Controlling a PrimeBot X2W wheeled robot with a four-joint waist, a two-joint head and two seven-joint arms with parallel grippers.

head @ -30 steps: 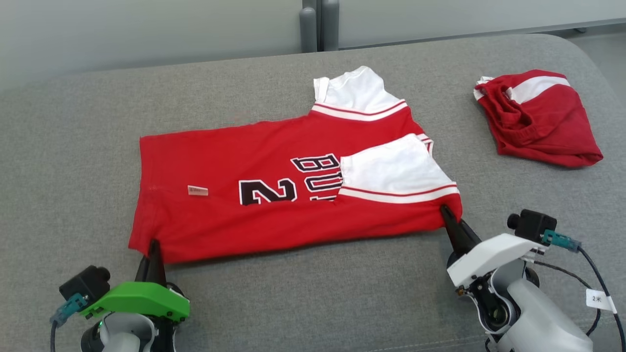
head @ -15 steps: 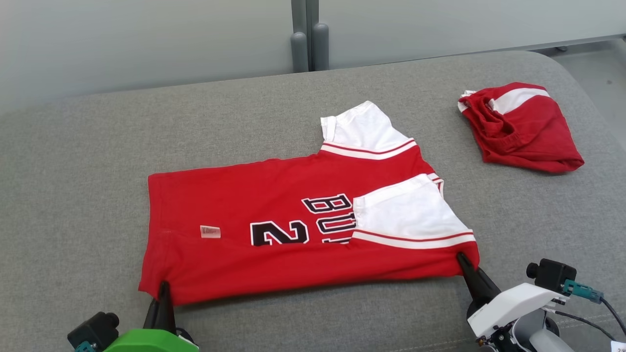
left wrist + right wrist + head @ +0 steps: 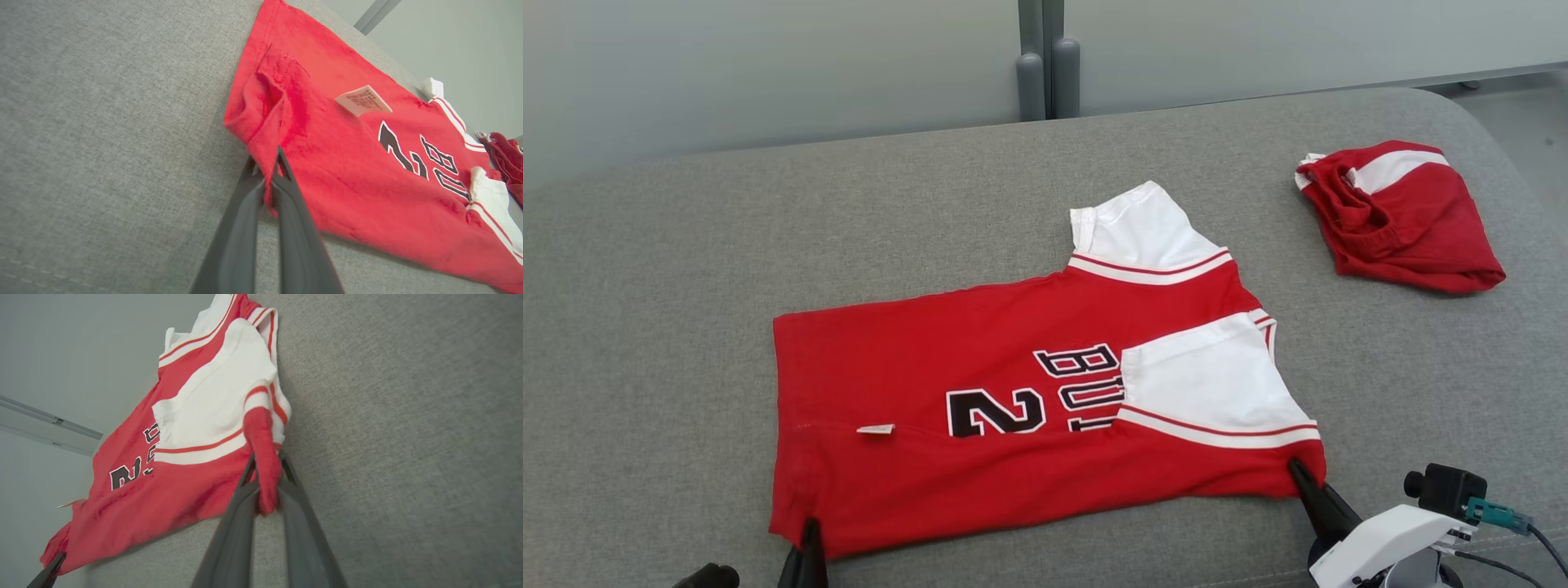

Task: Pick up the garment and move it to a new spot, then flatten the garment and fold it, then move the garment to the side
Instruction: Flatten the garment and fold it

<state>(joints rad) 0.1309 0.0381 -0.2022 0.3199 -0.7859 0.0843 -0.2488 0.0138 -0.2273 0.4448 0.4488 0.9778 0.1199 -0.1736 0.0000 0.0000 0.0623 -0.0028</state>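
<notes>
Grey fabric covers the padded table (image 3: 686,269) on which a red basketball jersey (image 3: 1013,392) lies spread sideways before a pale partition wall, hem to the robot's left, one white sleeve (image 3: 1209,384) already turned in over its chest lettering. At the jersey's near hem corner the left gripper (image 3: 809,541) is pinched tight on a pleat of red cloth; at the jersey's near shoulder corner the right gripper (image 3: 1297,469) is clamped narrowly on a thicker roll of the red body cloth, as its wrist view shows. A small white label (image 3: 876,429) stands up from the jersey's front, and a second red garment (image 3: 1401,216) sits bundled well beyond the jersey's collar end. With both near corners held and the body lying smooth, the work appears to be in the folding stage. The next move would seem to call for both grippers to open, let go of the near edge, and draw away from the jersey without dragging the turned-in sleeve loose.
</notes>
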